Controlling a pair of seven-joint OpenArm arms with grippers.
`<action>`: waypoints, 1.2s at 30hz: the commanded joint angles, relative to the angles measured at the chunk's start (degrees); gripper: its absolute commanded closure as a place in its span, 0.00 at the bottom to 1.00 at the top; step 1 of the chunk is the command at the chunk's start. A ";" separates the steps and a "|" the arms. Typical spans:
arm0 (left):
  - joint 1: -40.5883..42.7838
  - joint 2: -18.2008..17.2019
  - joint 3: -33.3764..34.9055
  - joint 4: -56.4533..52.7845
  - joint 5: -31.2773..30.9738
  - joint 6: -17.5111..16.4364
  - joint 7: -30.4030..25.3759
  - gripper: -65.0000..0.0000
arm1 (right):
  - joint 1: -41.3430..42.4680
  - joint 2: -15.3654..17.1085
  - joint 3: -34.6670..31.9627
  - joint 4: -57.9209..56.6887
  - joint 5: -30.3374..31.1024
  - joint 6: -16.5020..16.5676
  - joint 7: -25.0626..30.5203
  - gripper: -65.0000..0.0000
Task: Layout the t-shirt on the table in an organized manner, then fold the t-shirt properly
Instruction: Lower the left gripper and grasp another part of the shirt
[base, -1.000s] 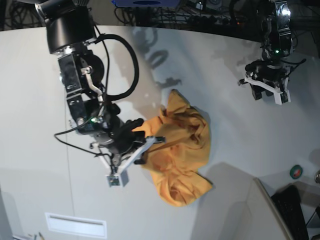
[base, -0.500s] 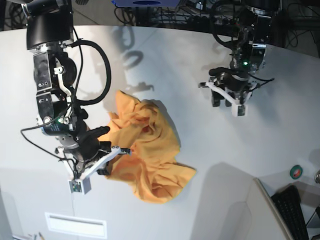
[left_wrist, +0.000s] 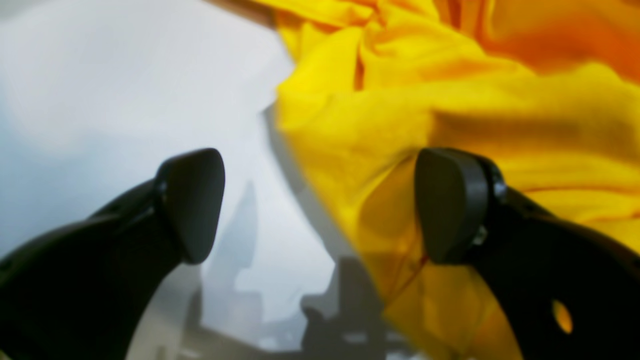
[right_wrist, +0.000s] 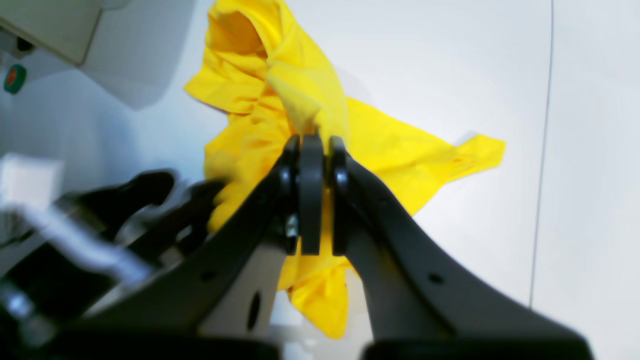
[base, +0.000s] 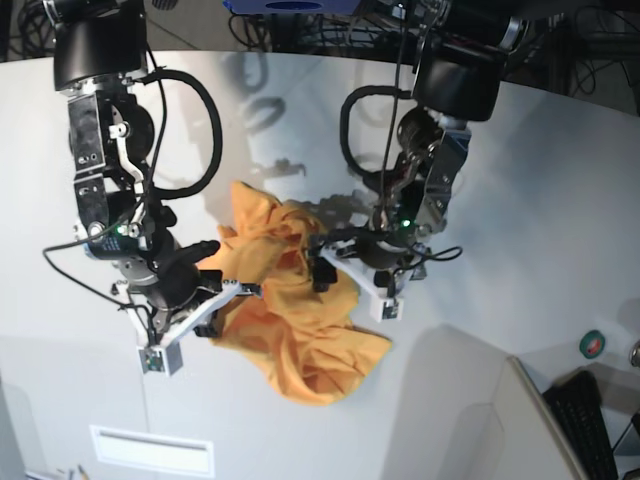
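Note:
The orange-yellow t-shirt (base: 290, 310) lies crumpled in a heap on the pale grey-white table (base: 520, 200). My right gripper (base: 222, 272) is at the heap's left side. In the right wrist view it (right_wrist: 312, 150) is shut on a raised fold of the t-shirt (right_wrist: 400, 145). My left gripper (base: 340, 268) is at the heap's right edge. In the left wrist view it (left_wrist: 320, 205) is open, and the t-shirt's (left_wrist: 450, 75) edge runs between the fingers, close to the right fingertip (left_wrist: 450, 210). No drawing or neck tag shows.
A thin dark seam (right_wrist: 545, 150) crosses the table. A pale raised panel (base: 480, 430), a black keyboard (base: 590, 420) and a small green-and-red round thing (base: 593, 344) are at the front right. A white slotted plate (base: 150, 450) is at the front left.
My left arm has swung in from the table's far right to the shirt's right edge. My right gripper, after dragging the shirt leftward, has held about where it was half a second ago.

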 joint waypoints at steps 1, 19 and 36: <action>-3.04 1.49 -0.02 -1.90 -0.21 -0.36 -1.17 0.12 | 1.19 0.14 0.14 1.26 0.26 0.27 1.47 1.00; 0.21 -5.72 -10.31 1.61 -0.03 -6.52 -0.64 1.00 | 1.37 1.72 0.05 1.00 0.08 0.27 1.47 1.00; -12.80 -6.25 6.57 17.53 0.41 2.01 20.98 1.00 | 5.85 3.92 0.84 -1.64 0.00 0.53 1.91 1.00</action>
